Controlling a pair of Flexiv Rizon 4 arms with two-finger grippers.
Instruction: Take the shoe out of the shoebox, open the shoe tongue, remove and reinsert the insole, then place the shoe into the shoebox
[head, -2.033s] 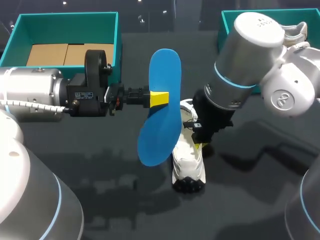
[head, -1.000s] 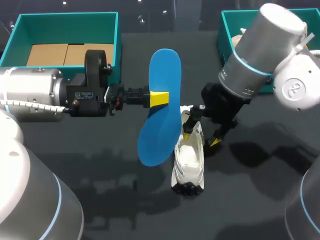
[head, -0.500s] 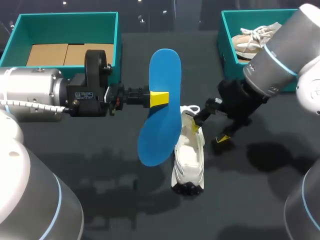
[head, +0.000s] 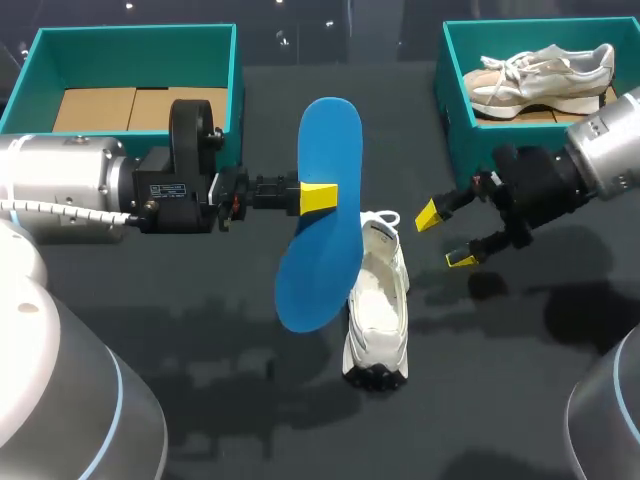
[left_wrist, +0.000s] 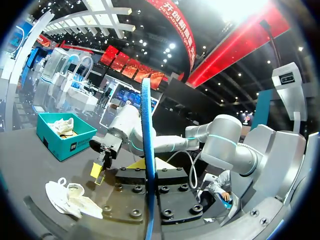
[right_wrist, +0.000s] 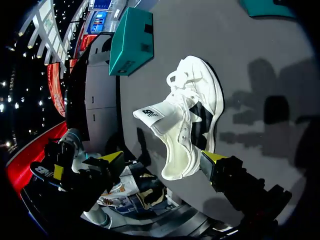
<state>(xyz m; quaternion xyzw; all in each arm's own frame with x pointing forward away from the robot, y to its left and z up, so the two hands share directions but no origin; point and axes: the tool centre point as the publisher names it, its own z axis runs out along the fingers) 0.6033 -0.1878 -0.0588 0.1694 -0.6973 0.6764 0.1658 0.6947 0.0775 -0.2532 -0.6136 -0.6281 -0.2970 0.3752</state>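
Overhead light on a dark, faintly glossy table.
Light fell from above, leaving the table (head: 200, 300) dim while the white shoe (head: 378, 300) and blue insole (head: 320, 210) showed bright against it. Soft-edged shadows of the left arm (head: 70, 185) and right arm (head: 600, 150) lay on the table beside them. In the right wrist view several overlapping shadow patches sat next to the shoe. The left arm's metal casing carried a pale sheen.

Left end effector (head: 320, 197) pinched closed, right end effector (head: 445, 238) spread open.
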